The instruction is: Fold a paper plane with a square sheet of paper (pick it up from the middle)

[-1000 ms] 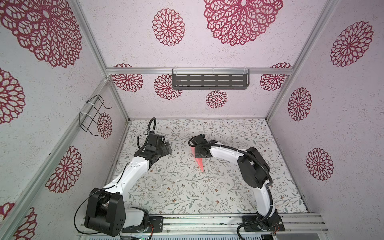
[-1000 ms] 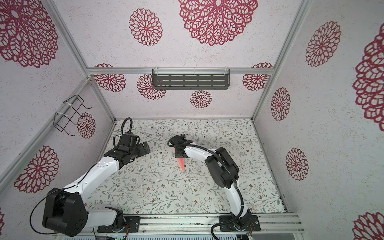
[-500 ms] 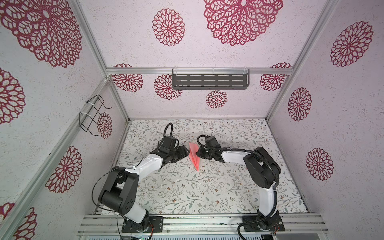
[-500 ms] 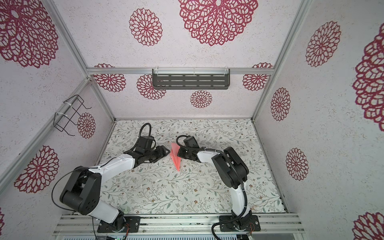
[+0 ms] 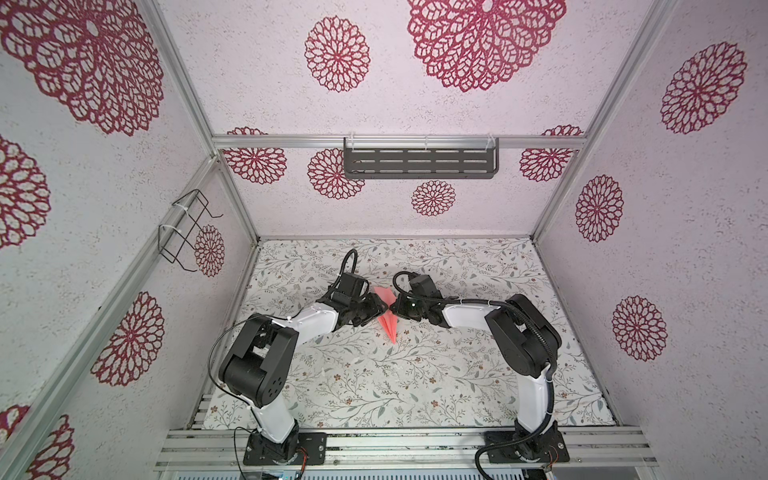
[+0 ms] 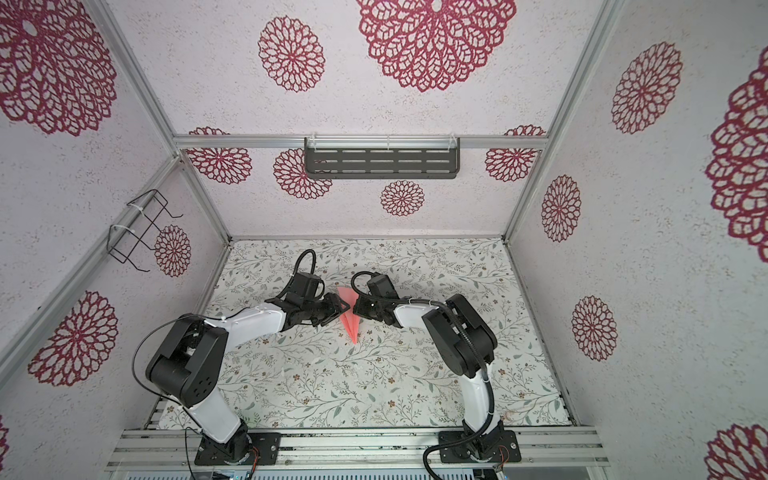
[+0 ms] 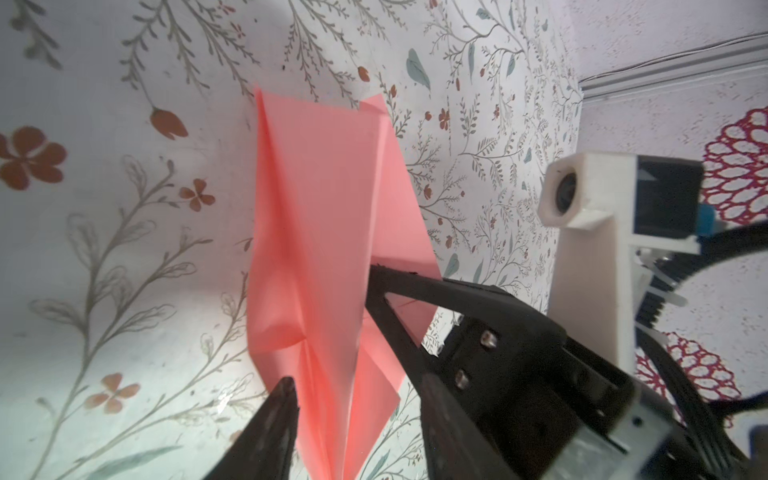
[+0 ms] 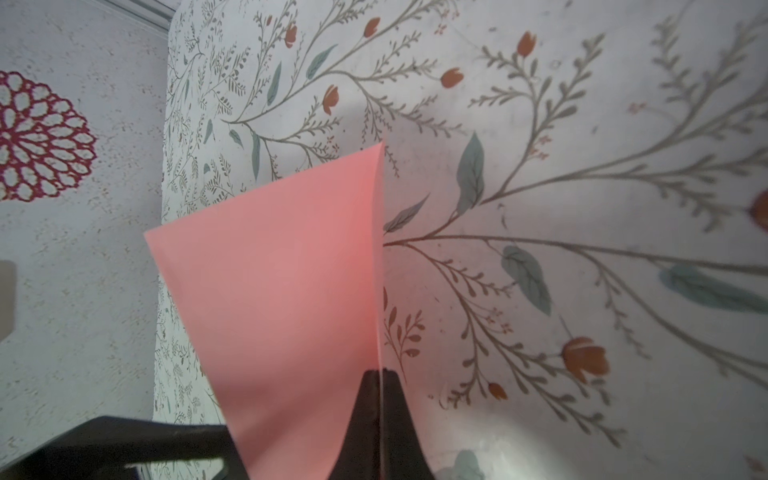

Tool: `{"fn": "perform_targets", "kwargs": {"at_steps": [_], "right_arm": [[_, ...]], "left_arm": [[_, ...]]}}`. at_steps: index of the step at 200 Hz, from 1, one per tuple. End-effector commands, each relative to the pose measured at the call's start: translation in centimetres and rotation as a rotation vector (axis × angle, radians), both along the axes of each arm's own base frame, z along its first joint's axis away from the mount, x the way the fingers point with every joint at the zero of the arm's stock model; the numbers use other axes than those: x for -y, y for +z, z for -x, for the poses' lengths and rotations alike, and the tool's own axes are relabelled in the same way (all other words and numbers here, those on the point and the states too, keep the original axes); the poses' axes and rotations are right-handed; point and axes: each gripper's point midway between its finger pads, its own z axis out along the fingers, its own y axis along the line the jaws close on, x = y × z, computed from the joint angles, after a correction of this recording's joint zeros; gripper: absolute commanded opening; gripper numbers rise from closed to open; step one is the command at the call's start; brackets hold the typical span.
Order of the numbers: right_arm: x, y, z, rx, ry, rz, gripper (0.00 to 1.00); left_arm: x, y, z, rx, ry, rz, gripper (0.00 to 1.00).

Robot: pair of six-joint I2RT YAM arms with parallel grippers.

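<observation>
right jaws clamp paper plane [image 5: 389, 326]; left jaws apart

Unclear if left claw [image 7: 355, 380] grips paper plane [image 7: 316, 249]; pointed end cut by frame edge.

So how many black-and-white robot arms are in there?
2: the left arm reaches in from the left, the right arm from the right, both meeting at the salmon-pink folded paper mid-table.
</observation>
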Motion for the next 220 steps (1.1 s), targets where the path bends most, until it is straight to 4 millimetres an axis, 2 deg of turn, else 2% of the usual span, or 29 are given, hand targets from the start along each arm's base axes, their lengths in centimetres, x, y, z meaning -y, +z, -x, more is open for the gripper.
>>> {"fn": "perform_targets", "kwargs": {"at_steps": [1,51,119,220], "right_arm": [[-0.5,1.0,-0.3,0.016,0.002,-0.037,0.05],[-0.6,0.8,-0.4,0.005,-0.007,-0.049,0.05],[-0.8,0.9,-0.4,0.001,-0.007,-0.058,0.05],[-0.9,1.2,-0.7,0.003,-0.008,-0.069,0.05]], "left_arm": [[0.7,-0.4,-0.5,-0.004,-0.016,-0.011,0.51],[0.9,-2.7,1.0,-0.074,-0.06,-0.048,0.5],[2.0,-2.0,1.7,-0.063,-0.108,-0.009,0.56],[2.5,-3.3,2.5,-0.089,-0.157,-0.051,0.61]]}}
